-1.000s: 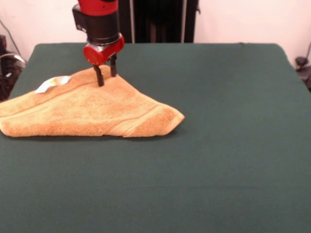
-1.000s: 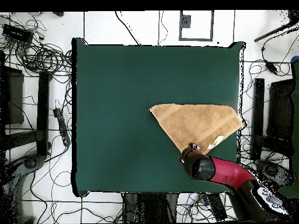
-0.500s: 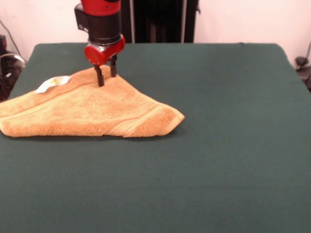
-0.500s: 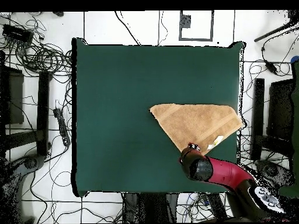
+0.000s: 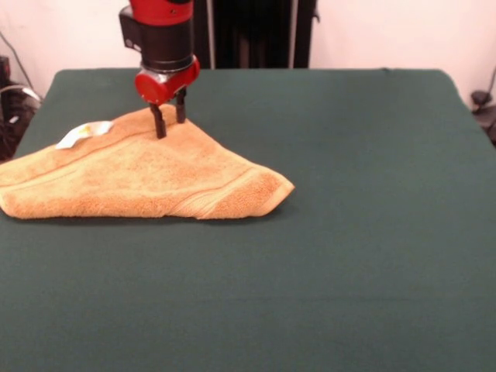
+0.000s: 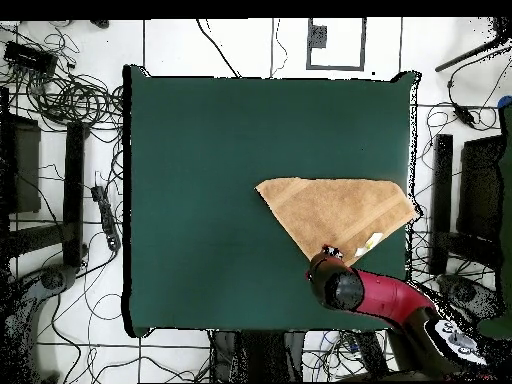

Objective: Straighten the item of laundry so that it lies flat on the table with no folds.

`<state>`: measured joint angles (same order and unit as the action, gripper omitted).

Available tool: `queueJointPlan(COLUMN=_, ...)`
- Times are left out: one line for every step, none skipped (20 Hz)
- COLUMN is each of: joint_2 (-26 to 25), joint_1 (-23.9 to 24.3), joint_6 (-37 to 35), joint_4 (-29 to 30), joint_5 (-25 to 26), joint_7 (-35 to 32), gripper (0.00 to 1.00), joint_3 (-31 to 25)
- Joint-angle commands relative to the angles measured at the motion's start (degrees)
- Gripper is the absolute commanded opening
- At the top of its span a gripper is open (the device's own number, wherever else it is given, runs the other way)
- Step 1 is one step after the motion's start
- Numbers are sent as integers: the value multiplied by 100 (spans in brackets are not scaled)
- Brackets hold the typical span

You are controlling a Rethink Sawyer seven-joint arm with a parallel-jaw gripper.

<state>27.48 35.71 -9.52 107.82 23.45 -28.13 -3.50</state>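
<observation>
Your hand (image 5: 169, 124), fingers wide apart, straddles the far corner of the towel (image 5: 139, 174), lying folded into a triangle at nine o'clock on the counter (image 5: 349, 217); unfolding remains undone.

The arm (image 5: 159, 31) is cut off by the top edge of the front view; only its lower housing and the gripper (image 5: 169, 122) show. In the overhead view the arm's wrist covers the gripper and the towel (image 5: 132, 174) corner beneath it. The towel's left end runs out of the front view at the left edge. Its underlayer is hidden by the folded top layer. Print on the white tag (image 5: 84, 132) is too small to read.
</observation>
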Motion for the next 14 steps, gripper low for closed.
queueJointPlan(joint_2=-1593, joint_1=-23, joint_6=614, joint_4=-883, joint_5=23, joint_7=-1278, gripper=100, joint_3=-352)
queueJointPlan(joint_2=-1611, joint_1=-29, joint_6=585, joint_4=-906, joint_5=14, joint_7=-1268, gripper=100, joint_3=-353)
queueJointPlan(joint_2=-1623, joint_1=-40, joint_6=583, joint_4=-919, joint_5=19, joint_7=-1267, gripper=100, joint_3=-338)
queueJointPlan(joint_2=-1627, joint_1=-48, joint_6=567, joint_4=-925, joint_5=10, joint_7=-1270, gripper=100, joint_3=-333)
queueJointPlan(joint_2=-1633, joint_1=-6, joint_6=624, joint_4=-912, joint_5=51, joint_7=-1244, gripper=100, joint_3=-367)
queueJointPlan(joint_2=-1632, joint_1=15, joint_6=622, joint_4=-906, joint_5=61, joint_7=-1228, gripper=100, joint_3=-388)
queueJointPlan(joint_2=-1631, joint_1=35, joint_6=620, joint_4=-901, joint_5=71, joint_7=-1212, gripper=100, joint_3=-410)
queueJointPlan(joint_2=-1630, joint_1=55, joint_6=618, joint_4=-895, joint_5=81, joint_7=-1196, gripper=0, joint_3=-431)
queueJointPlan(joint_2=-1635, joint_1=72, joint_6=625, joint_4=-893, joint_5=94, joint_7=-1180, gripper=0, joint_3=-446)
queueJointPlan(joint_2=-1634, joint_1=81, joint_6=626, joint_4=-892, joint_5=108, joint_7=-1166, gripper=0, joint_3=-458)
queueJointPlan(joint_2=-1637, joint_1=89, joint_6=620, joint_4=-892, joint_5=110, joint_7=-1159, gripper=0, joint_3=-467)
queueJointPlan(joint_2=-1637, joint_1=105, joint_6=617, joint_4=-886, joint_5=111, joint_7=-1157, gripper=0, joint_3=-484)
queueJointPlan(joint_2=-1638, joint_1=118, joint_6=617, joint_4=-884, joint_5=114, joint_7=-1153, gripper=0, joint_3=-496)
queueJointPlan(joint_2=-1639, joint_1=131, joint_6=617, joint_4=-881, joint_5=117, joint_7=-1150, gripper=0, joint_3=-509)
